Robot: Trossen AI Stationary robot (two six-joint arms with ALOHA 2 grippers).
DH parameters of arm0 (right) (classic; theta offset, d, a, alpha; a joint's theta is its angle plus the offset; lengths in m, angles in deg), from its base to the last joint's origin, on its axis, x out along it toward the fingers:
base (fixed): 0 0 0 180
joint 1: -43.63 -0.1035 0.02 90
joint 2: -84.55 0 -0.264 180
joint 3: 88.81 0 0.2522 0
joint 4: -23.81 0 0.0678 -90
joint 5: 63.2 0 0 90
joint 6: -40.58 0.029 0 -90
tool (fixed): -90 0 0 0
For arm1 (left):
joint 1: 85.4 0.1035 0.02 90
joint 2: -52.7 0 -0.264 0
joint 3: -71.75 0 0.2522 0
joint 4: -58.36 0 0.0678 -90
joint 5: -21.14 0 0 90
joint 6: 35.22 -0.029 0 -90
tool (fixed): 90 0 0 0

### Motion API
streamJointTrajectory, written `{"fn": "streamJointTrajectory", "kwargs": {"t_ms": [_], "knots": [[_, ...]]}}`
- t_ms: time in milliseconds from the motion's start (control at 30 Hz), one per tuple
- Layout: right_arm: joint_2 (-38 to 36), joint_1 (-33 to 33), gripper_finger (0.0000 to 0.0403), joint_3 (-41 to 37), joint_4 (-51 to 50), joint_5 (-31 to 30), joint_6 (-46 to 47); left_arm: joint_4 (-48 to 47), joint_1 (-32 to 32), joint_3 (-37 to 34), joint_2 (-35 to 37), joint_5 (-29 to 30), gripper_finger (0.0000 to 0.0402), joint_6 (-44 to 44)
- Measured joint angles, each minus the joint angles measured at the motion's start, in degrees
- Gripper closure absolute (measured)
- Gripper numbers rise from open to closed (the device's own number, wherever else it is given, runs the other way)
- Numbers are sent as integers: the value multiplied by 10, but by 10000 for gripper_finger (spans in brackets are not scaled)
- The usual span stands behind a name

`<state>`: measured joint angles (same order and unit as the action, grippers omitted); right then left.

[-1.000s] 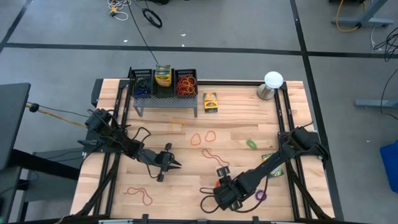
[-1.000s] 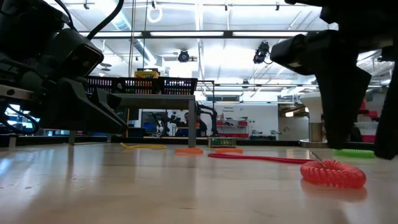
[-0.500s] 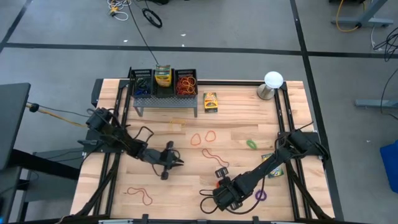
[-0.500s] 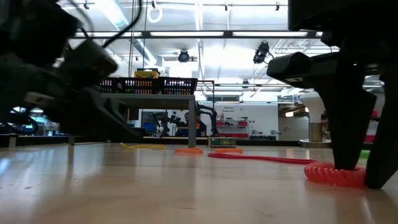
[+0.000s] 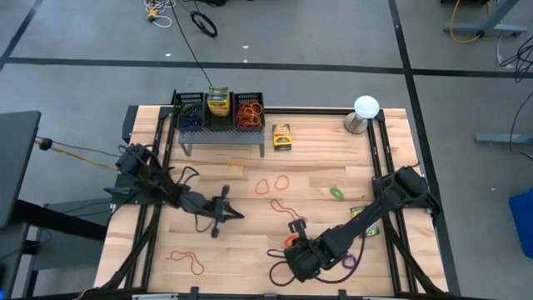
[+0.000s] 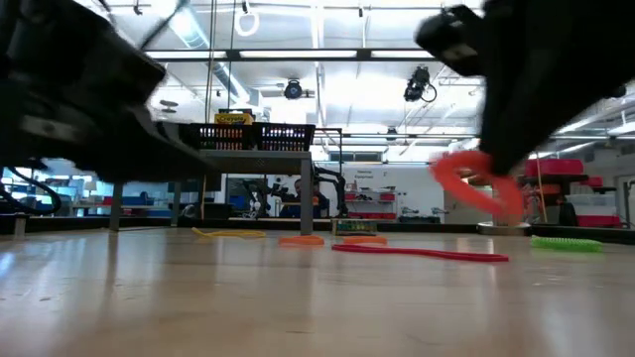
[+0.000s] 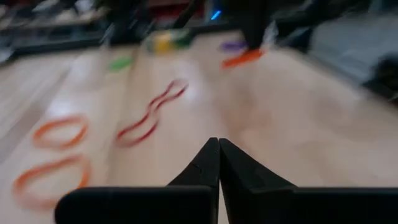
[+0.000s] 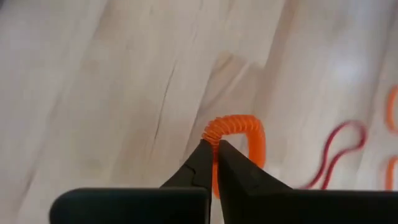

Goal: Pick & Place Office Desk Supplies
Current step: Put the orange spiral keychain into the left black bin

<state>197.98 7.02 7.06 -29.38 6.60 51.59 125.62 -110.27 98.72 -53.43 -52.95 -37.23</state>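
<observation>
An orange coiled band hangs pinched in the right tool, its fingers pressed together on the coil and lifted clear of the desk, near the front edge, right of the middle. Just beside it on the boards lies a purple loop, with a crayon box by the right edge under that arm. The left tool, pressed together and holding nothing, hangs over bare wood left of the middle; open boards spread around it. Ahead of it lie a long red band and two orange loops at the centre, a green one farther right, and a dark red band toward the front left corner. Along the back edge stands a black wire rack holding bands and a crayon box, another crayon box just beside it, and a white ball on a metal base in the back right corner.
</observation>
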Motion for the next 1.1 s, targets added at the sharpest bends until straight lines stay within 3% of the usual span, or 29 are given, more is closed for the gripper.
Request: {"fn": "streamJointTrajectory", "kwargs": {"t_ms": [100, 233, 467, 600, 700, 1100], "knots": [[0, 3, 397, -6, 52, -12, -36, 37, -3, -3, 0, -38, 392, -2], [-6, 23, 396, -78, 181, 12, -75, 30, -3, 12, 0, -39, 370, -2], [-29, 79, 396, -231, 528, 72, -149, 26, -3, 36, 0, -41, 319, -17], [-31, 108, 396, -276, 684, 117, -182, 22, -3, 53, 0, -66, 289, -24], [-30, 122, 396, -290, 732, 130, -194, 9, -3, 67, 0, -87, 270, -28], [-30, 130, 396, -285, 764, 134, -220, -114, -2, 139, 0, -49, 221, -33]]}}
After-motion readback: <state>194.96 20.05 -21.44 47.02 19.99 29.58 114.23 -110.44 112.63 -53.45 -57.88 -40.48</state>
